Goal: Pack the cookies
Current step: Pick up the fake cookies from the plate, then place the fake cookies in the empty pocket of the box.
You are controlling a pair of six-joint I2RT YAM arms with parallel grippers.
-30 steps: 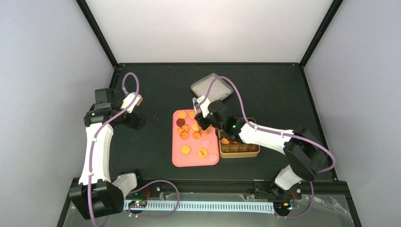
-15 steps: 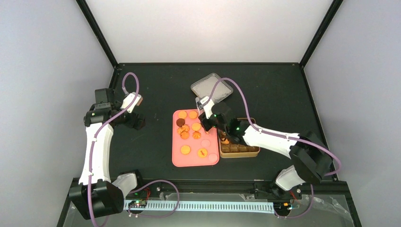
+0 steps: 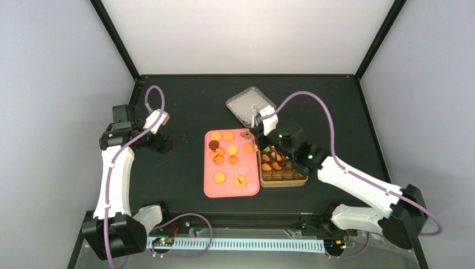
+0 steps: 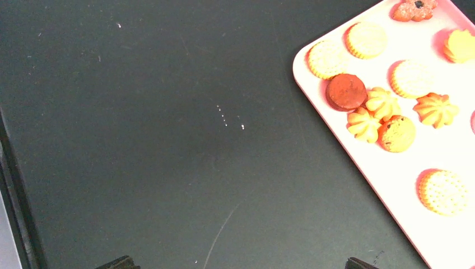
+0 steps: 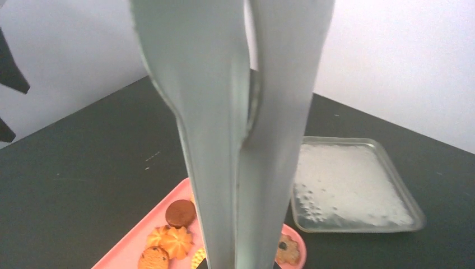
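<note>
**Tongs squeezed, catch unseen**

The right gripper [image 3: 263, 125] clamps the tongs [image 5: 241, 140] nearly closed (tips hidden, so a pinched cookie is unconfirmed). The left gripper [image 3: 161, 131] gapes wide. Cookies [image 3: 229, 159] lie mostly on the pink tray [image 3: 210, 189], some in the box [image 3: 283, 180]. Over-squeezing could crumble one; slackening could drop it.

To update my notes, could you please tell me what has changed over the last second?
The right gripper, holding the metal tongs, swung right from over the pink tray toward the box, uncovering a cookie at the tray's far right corner. The left gripper stayed open and still; tray, box and lid did not move.
</note>
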